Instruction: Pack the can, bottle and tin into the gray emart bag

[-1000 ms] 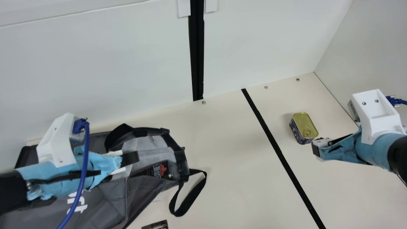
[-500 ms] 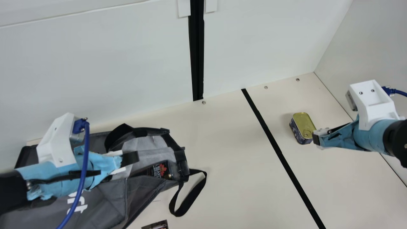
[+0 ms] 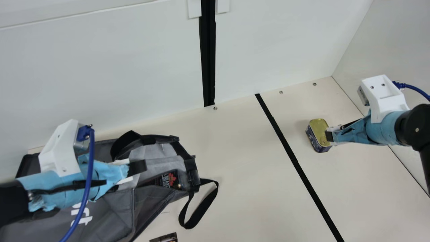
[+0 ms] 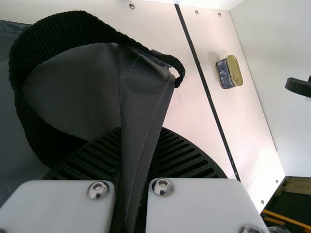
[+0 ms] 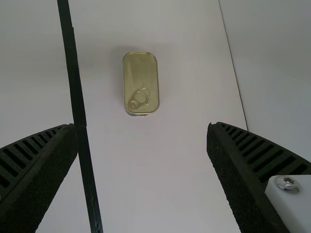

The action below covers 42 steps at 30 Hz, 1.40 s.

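At the bag's opening, my left gripper (image 3: 137,167) is at the gray bag (image 3: 107,215); in the left wrist view the left gripper (image 4: 131,194) is shut on a fold of its gray cloth (image 4: 141,107). A dark can or bottle with a red leaf mark (image 3: 169,179) lies inside the bag mouth. The gold-lidded tin (image 3: 316,129) rests on the table at the right, partly behind my right gripper (image 3: 330,135). In the right wrist view the right gripper (image 5: 142,141) stands wide open, the tin (image 5: 141,80) beyond its fingertips and untouched.
A black strap of the bag (image 3: 201,208) trails on the table. A small dark printed item (image 3: 164,238) shows at the main view's bottom edge. A black line (image 3: 299,164) crosses the table between bag and tin. White walls (image 3: 100,67) rise behind and at the right.
My right gripper has moved toward the back and slightly left, so that it now overlaps the tin in the main view. The left gripper, bag and tin have stayed where they were.
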Each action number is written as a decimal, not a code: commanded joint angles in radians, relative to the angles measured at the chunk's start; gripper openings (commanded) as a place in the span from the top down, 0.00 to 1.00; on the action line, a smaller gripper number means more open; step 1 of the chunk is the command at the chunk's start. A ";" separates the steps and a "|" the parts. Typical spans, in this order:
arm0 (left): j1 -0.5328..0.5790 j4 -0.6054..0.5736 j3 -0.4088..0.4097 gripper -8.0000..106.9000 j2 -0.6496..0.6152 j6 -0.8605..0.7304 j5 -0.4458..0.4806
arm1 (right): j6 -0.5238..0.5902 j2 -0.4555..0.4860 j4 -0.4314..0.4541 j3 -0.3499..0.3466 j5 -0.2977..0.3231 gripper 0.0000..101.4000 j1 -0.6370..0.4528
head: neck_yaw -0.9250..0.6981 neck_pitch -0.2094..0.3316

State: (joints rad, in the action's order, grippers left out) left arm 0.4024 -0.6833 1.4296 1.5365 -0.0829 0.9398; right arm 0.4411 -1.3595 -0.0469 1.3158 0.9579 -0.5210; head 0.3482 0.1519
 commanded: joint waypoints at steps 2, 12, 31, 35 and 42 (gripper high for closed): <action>0.000 0.000 0.000 0.84 0.000 0.000 0.000 | 0.009 -0.029 -0.006 0.016 -0.005 0.10 0.001 | 0.001 0.023; 0.000 0.000 0.000 0.84 0.000 0.000 0.000 | 0.039 -0.125 -0.027 0.083 -0.011 0.10 0.002 | 0.001 0.023; 0.000 0.000 0.000 0.84 0.000 0.000 0.000 | 0.076 -0.294 -0.057 0.170 -0.026 0.10 -0.007 | 0.001 0.023; 0.000 0.000 0.000 0.84 0.000 0.000 0.000 | 0.079 -0.327 -0.060 0.185 -0.027 0.10 -0.007 | 0.001 0.023; 0.000 0.000 0.000 0.84 0.000 0.000 0.000 | 0.080 -0.383 -0.063 0.209 -0.031 0.10 -0.004 | 0.001 0.023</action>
State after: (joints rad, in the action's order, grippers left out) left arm 0.4024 -0.6833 1.4296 1.5365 -0.0829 0.9398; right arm 0.5209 -1.7362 -0.1117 1.5225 0.9274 -0.5254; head 0.3482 0.1519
